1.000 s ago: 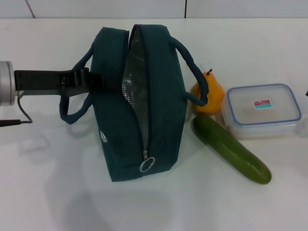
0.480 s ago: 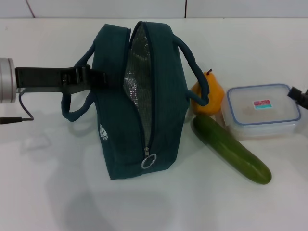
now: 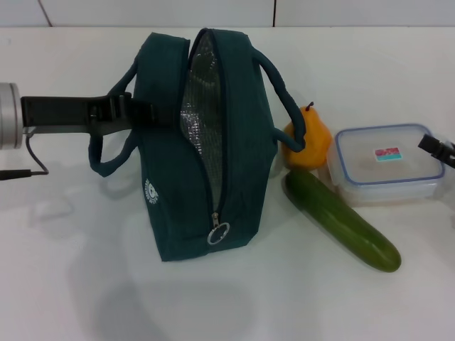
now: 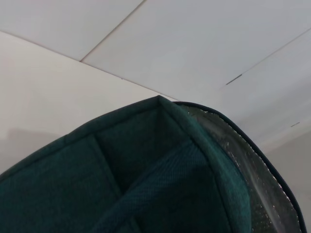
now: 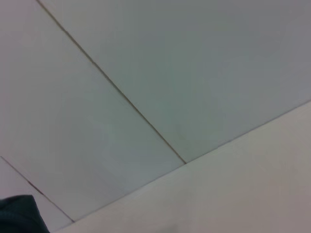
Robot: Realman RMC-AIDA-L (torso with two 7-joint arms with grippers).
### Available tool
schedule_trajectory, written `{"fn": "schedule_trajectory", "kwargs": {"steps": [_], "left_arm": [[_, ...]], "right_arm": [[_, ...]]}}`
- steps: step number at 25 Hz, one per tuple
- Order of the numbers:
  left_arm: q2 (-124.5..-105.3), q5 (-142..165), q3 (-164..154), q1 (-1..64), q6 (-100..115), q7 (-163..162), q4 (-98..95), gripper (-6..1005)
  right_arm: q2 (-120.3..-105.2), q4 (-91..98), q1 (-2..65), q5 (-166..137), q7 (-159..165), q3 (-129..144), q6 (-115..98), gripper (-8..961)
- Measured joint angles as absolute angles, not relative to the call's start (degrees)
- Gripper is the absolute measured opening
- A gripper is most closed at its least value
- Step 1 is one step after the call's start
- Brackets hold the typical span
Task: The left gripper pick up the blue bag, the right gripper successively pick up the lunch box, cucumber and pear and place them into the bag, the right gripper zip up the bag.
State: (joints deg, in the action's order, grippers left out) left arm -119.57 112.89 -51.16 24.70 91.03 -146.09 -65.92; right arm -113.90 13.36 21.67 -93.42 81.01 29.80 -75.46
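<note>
At table centre your blue bag (image 3: 202,145) stands unzipped, left gripper (image 3: 146,114) clamped on its left side. Pear (image 3: 310,139), cucumber (image 3: 341,219), lunch box (image 3: 387,164) lie right; right gripper (image 3: 435,148), finger state indiscernible, edges in.

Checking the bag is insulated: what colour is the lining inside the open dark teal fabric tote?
Shiny silver foil lining, clearest in the head view.

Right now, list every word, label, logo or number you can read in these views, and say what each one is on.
No text can be read in any view.
The lunch box lid carries a small red-and-teal label: its print is too small to read.
The blue bag has a small round white logo low on its side: too small to make out.
The wrist views show no lettering.
</note>
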Motion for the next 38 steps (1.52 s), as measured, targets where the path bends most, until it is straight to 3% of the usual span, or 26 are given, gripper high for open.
{"fn": "schedule_trajectory", "kwargs": {"steps": [19,30,32,38], "left_arm": [[-119.53,112.9,-51.2,25.5,90.3,-146.1,-65.9,45],[-119.53,112.9,-51.2,25.2,90.3,-146.1,-65.9,45],[-119.53,112.9,-51.1,25.1,90.4,-146.1,-65.9,45],[-119.56,112.9,-51.2,25.1,90.5,-146.1,-65.9,45]], "right_arm": [[-113.39,12.0,22.5,-93.4,88.8,32.8,-77.5,868],[-112.67,11.9,20.8,-92.8,93.8,32.1,-83.1,750],[-112.67,11.9,20.8,-92.8,94.1,32.0,-84.1,572],[-112.98,12.0,20.8,-92.7,94.6,32.0,-84.5,527]]}}
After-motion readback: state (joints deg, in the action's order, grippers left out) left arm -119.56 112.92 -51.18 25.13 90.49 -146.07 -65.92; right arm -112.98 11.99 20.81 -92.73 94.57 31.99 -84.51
